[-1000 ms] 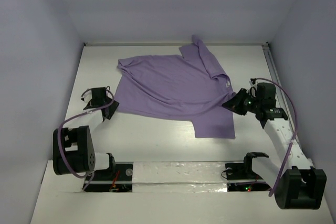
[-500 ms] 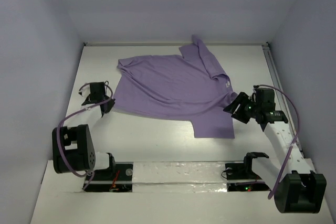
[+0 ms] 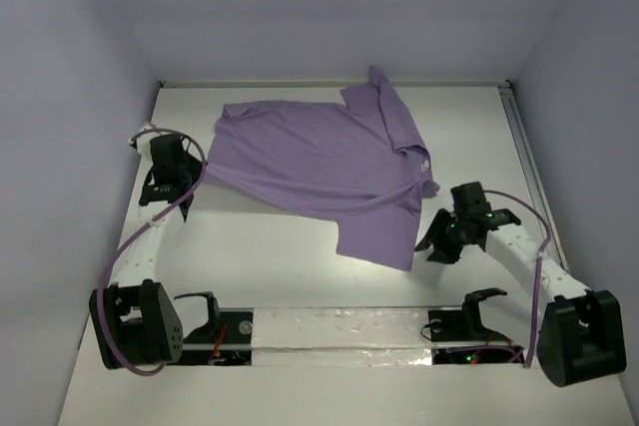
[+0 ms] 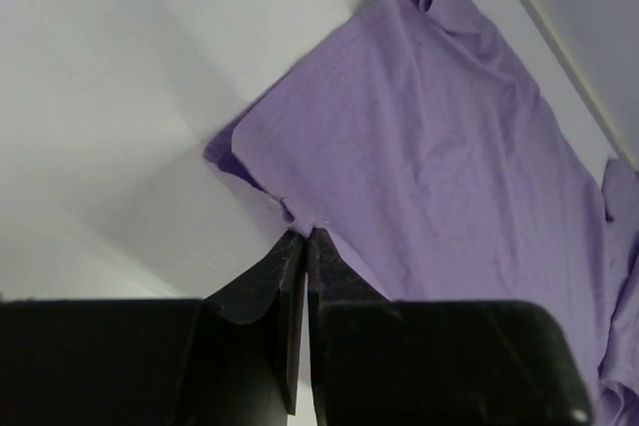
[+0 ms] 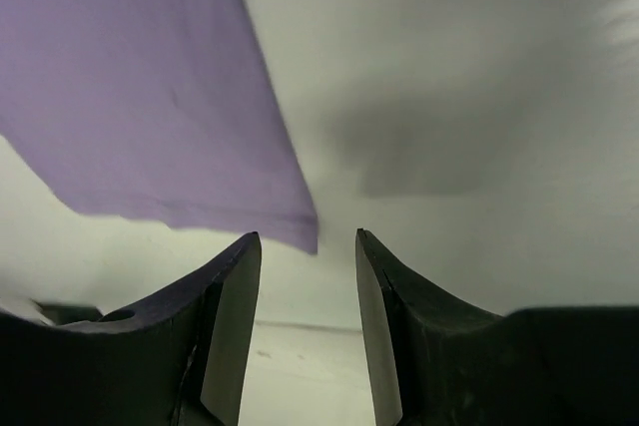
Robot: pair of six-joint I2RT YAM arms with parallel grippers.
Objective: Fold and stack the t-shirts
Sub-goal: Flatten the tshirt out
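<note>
The lavender t-shirt [image 3: 319, 162] lies spread across the far half of the white table, with one sleeve bunched toward the back wall. My left gripper [image 3: 188, 169] is at the shirt's left edge. In the left wrist view its jaws [image 4: 306, 231] are shut, with a small pinch of the purple t-shirt [image 4: 449, 147] cloth caught at the tips. My right gripper [image 3: 435, 244] hovers low by the shirt's near right corner. In the right wrist view that gripper [image 5: 306, 235] is open and the t-shirt [image 5: 130, 97] corner sits just ahead of the gap, not gripped.
White walls enclose the table on the left, back and right. A rail [image 3: 521, 132] runs along the right edge. Both arm bases and their cables [image 3: 339, 331] sit along the near edge.
My left gripper closed on the shirt's left edge and pulled it left and farther back; the shirt slid left. My right gripper opened, left the cloth and dropped nearer, beside the near corner.
</note>
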